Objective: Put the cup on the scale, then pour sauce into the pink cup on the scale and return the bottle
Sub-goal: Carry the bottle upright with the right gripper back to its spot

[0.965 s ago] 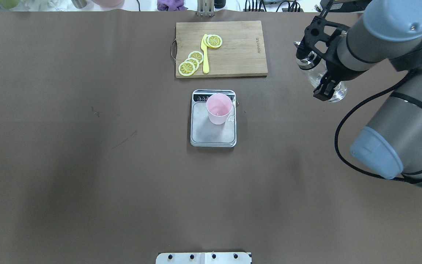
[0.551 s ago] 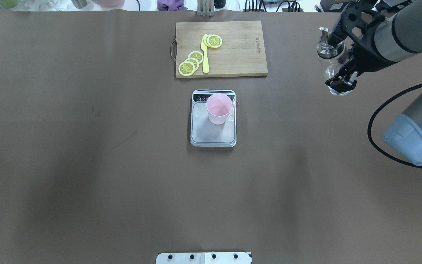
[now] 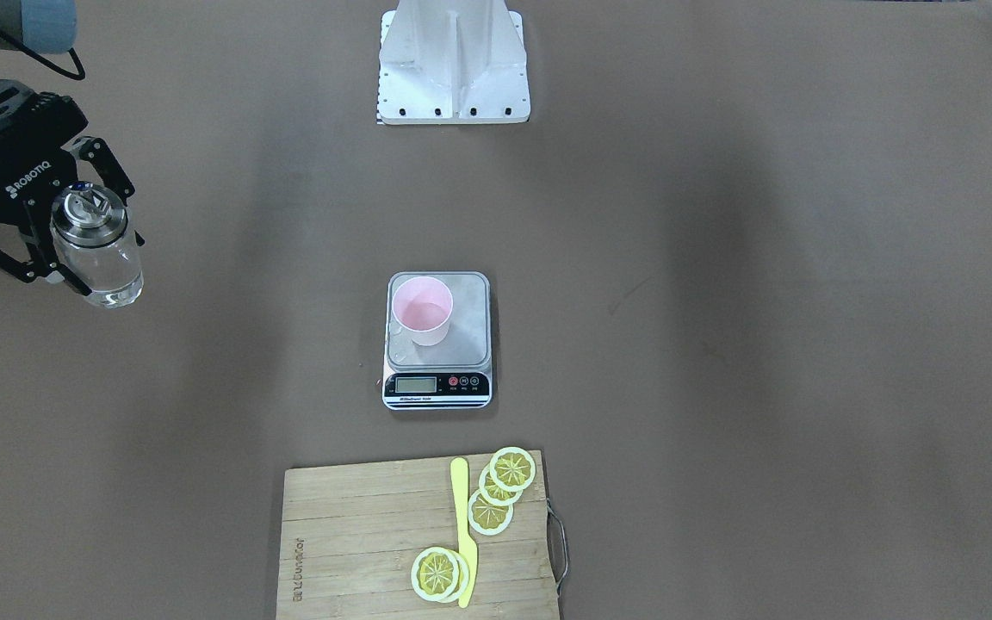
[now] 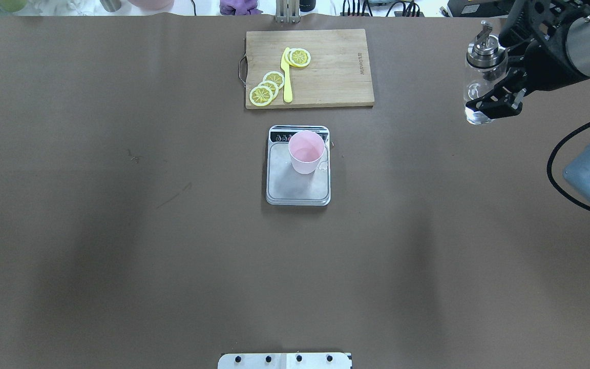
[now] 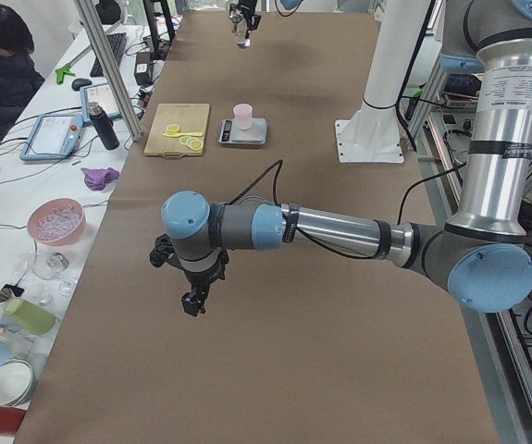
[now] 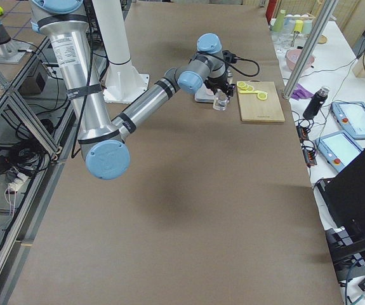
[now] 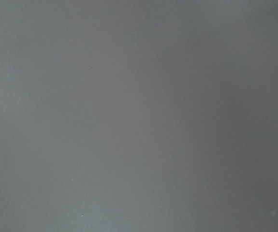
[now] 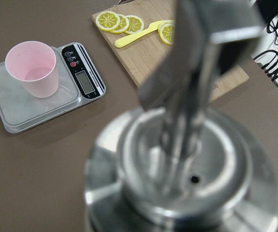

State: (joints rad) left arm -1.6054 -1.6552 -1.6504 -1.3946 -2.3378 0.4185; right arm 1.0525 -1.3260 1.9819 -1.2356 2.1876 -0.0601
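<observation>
Bottle is held upright, long axis vertical, clamped by the right gripper near the table's right end, well apart from the cup on the scale; left gripper jaws: cannot tell

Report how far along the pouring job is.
Done: the cup stands on the scale, with a little liquid seemingly in its bottom, so the pour looks finished. In hand: the right gripper holds the bottle upright, well off to the side of the scale. Left: set the bottle down and let go; its base is still well above the table.
</observation>
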